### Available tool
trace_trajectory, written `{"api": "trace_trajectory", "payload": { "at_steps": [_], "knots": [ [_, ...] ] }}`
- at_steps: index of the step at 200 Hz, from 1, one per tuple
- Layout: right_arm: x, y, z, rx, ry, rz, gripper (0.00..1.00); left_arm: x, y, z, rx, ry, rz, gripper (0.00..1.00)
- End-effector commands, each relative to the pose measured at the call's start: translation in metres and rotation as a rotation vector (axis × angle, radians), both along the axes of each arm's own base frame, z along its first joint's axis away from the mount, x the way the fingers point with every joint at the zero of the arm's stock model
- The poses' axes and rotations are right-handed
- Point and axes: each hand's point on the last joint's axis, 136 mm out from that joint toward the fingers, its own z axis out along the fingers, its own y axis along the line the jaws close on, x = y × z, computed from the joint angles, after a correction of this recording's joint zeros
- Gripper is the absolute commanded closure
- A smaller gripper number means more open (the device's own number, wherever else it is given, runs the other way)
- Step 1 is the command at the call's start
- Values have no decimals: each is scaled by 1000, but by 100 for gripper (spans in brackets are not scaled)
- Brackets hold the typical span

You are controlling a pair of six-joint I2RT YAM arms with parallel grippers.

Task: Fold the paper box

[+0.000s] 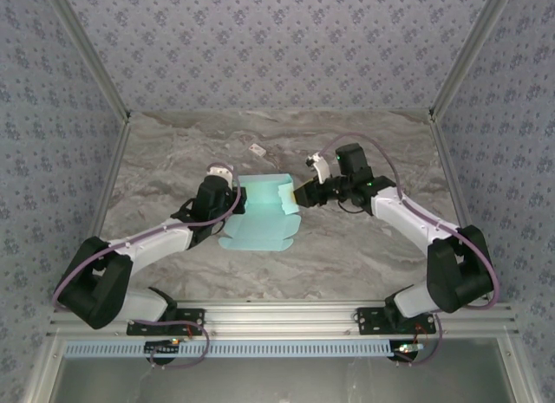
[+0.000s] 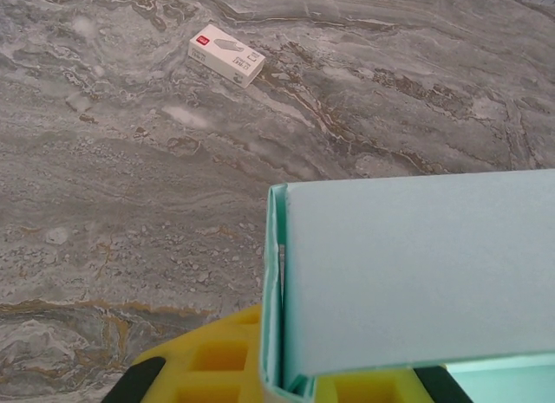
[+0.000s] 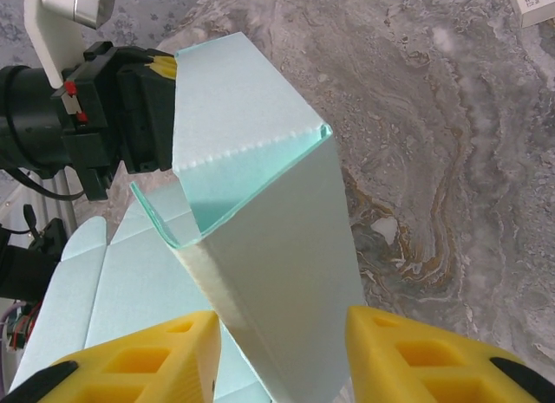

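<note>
Here's the pale blue thin-card paper box (image 1: 260, 225), part flat and part standing, in the middle of the grey marbled desk (image 1: 364, 256), right between the two arms. The overhead view shows the flat portion running from the near side towards the far side. The raised portion sits at the far end.

The left end effector (image 1: 232, 195) comes in from the left, and its wrist view puts the yellow fingertips (image 2: 217, 360) low on either side of the folded card edge (image 2: 276, 316). It looks closed down tight on that edge, so I call it clamped on the paper box. The right wrist camera also catches it, black body and yellow tip (image 3: 160, 69), behind the upright panel.

The right end effector (image 1: 303, 195) faces it from the right. Its yellow fingers (image 3: 434, 360) stand apart, with the tall upright panel (image 3: 260, 247) rising between them. Whether the pads bear on the card, I cannot tell.

Everything turns on this: the creased ridge (image 3: 260, 147) of the raised panel runs across from one end effector to the other, one at each end of it. The left one anchors and the right one straddles. My read is that the right arm is the one free to press that panel over along the crease.

A small white printed packet (image 1: 257, 149) lies further back on the desk, well apart from the card.
</note>
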Motion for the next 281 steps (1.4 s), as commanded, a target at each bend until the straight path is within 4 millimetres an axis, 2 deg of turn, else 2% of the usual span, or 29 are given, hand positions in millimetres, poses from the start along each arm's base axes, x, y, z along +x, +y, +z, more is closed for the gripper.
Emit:
{"api": "trace_trajectory", "payload": {
  "at_steps": [1, 75, 133, 166, 186, 216, 245, 255, 259, 281],
  "knots": [
    [9, 2, -1, -42, -55, -23, 55, 4, -13, 30, -68, -53, -35, 99],
    [21, 6, -2, -189, -166, -150, 55, 5, -15, 32, -73, -57, -38, 99],
    [24, 11, -3, -282, -236, -255, 63, 5, -16, 30, -74, -52, -42, 99],
    [26, 15, -5, -311, -243, -307, 64, 4, -18, 30, -78, -51, -45, 99],
    [31, 12, -7, -358, -245, -377, 65, 4, -18, 30, -77, -52, -46, 99],
    [38, 7, -5, -439, -257, -502, 72, 3, -19, 31, -81, -51, -48, 99],
    [42, -7, -7, -586, -291, -638, 79, 3, -20, 30, -88, -47, -42, 99],
    [40, -13, -14, -640, -297, -670, 80, 3, -19, 30, -88, -44, -36, 99],
    [44, -10, -2, -628, -315, -693, 81, 3, -18, 30, -89, -44, -32, 99],
    [43, -15, 2, -680, -345, -750, 83, 3, -15, 28, -81, -40, -15, 99]
  ]
}}
